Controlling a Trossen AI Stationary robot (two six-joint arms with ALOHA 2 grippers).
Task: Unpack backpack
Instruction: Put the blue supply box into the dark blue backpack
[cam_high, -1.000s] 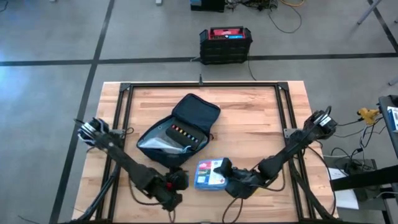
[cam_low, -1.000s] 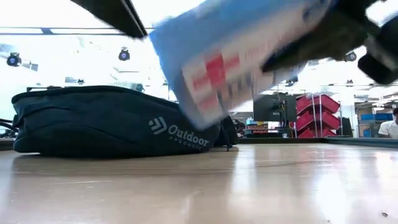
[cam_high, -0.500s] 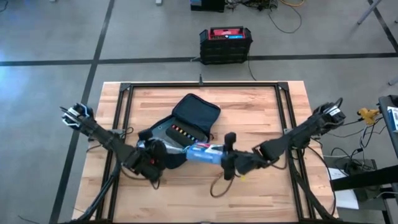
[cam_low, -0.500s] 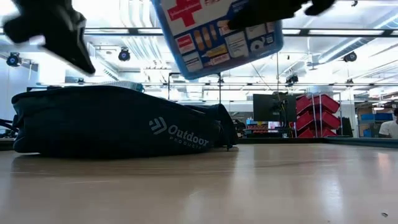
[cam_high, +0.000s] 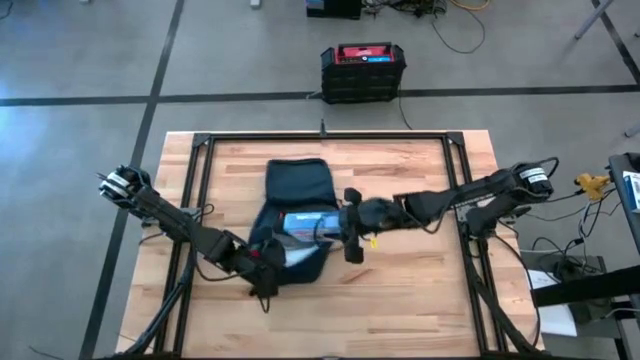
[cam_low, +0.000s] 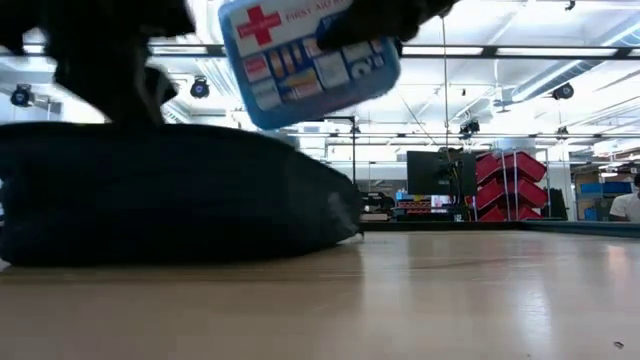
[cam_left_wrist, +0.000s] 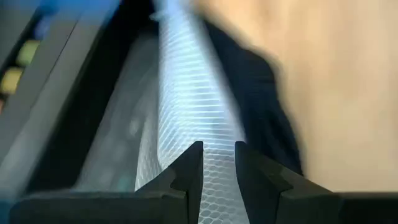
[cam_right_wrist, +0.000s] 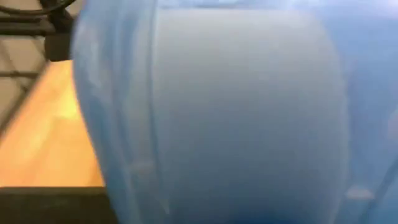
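Lowering the blue first-aid box (cam_low: 308, 62) straight down, into the backpack (cam_high: 290, 225) lying mid-table, seems wise. Keeping the bag pinned so it is not dragging along. Right gripper (cam_high: 342, 222) clamping the box above the backpack's open mouth. Left gripper (cam_left_wrist: 217, 163) pinching the backpack's mesh lining (cam_left_wrist: 193, 112), fingers (cam_left_wrist: 186, 177) nearly together.

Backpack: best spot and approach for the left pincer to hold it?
The white mesh lining edge at the backpack's open mouth, approached from the left arm's side: it is a thin ridge that fits the left pincer; the shell is broad and slack.
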